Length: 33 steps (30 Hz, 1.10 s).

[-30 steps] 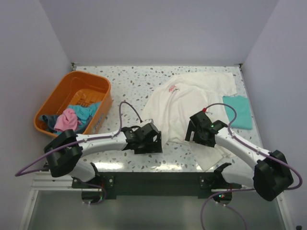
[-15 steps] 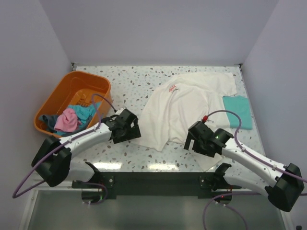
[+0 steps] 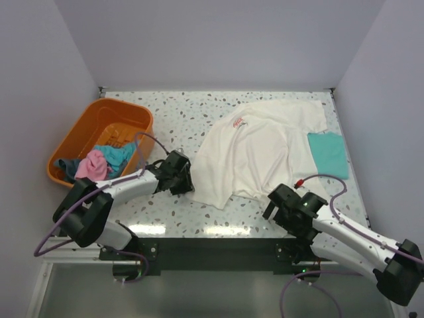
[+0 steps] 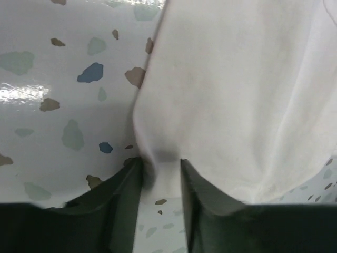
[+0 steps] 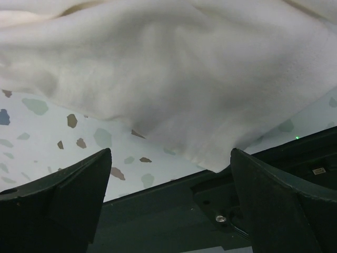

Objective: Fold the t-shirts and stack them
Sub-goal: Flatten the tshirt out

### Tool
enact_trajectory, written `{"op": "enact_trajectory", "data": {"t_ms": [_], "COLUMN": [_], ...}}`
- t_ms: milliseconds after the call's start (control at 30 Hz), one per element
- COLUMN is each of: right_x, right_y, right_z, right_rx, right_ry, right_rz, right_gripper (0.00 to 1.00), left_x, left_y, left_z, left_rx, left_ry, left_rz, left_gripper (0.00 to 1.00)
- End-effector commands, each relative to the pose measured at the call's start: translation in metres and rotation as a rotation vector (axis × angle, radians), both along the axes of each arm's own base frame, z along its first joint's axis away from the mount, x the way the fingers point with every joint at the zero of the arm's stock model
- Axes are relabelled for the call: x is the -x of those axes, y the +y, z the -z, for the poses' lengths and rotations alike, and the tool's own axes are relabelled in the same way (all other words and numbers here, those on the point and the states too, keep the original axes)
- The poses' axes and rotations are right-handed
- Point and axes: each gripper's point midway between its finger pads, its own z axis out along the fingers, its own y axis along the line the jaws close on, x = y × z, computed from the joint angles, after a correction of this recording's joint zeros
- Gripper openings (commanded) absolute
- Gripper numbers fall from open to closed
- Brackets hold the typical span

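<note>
- The small red logo print [image 3: 238, 123] on the large cream-white cloth t-shirt [image 3: 255, 149] is too small to read.
- From above, the right gripper [image 3: 286, 204] hides that shirt's near right part.
- The left wrist view cuts the shirt off at its top and right edges.
- The dark right fingers [image 5: 68, 195] are blurred and cut by the bottom edge.
- In the orange plastic basket [image 3: 86, 122], the pink and teal cloth heap [image 3: 99, 162] shows no garment shapes.

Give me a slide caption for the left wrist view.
Left end effector closing on the edge of a cream-white cloth t-shirt over a speckled terrazzo tabletop.
</note>
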Motion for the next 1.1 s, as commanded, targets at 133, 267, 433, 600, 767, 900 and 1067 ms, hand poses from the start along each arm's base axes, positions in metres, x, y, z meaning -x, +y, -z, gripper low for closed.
{"op": "enact_trajectory", "data": {"t_ms": [133, 267, 433, 600, 767, 900, 1067], "right_x": [0.003, 0.004, -0.005, -0.017, -0.024, -0.025, -0.026], "right_y": [-0.002, 0.0, 0.007, 0.006, 0.005, 0.008, 0.006], "right_z": [0.005, 0.012, 0.021, 0.018, 0.017, 0.018, 0.01], "right_rx": [0.014, 0.0, 0.007, 0.065, 0.09, 0.069, 0.07], "right_ry": [0.028, 0.033, 0.023, 0.008, -0.018, -0.039, -0.061], "right_rz": [0.059, 0.06, 0.019, -0.021, -0.045, -0.061, -0.084], "right_gripper": [0.99, 0.99, 0.92, 0.68, 0.5, 0.28, 0.0], "left_x": [0.027, 0.023, 0.011, 0.003, -0.005, -0.009, -0.016], "left_y": [0.005, 0.011, 0.013, 0.016, 0.012, 0.011, 0.009], "left_z": [0.03, 0.018, -0.004, -0.017, -0.028, -0.031, -0.042], "left_rx": [-0.007, -0.022, -0.024, -0.039, -0.024, -0.027, -0.025], "left_ry": [0.098, 0.063, -0.017, -0.046, -0.072, -0.074, -0.1], "left_rz": [0.041, 0.031, 0.012, -0.009, -0.02, -0.025, -0.025], "left_gripper": [0.0, 0.0, 0.0, 0.0, 0.0, 0.0, 0.0]}}
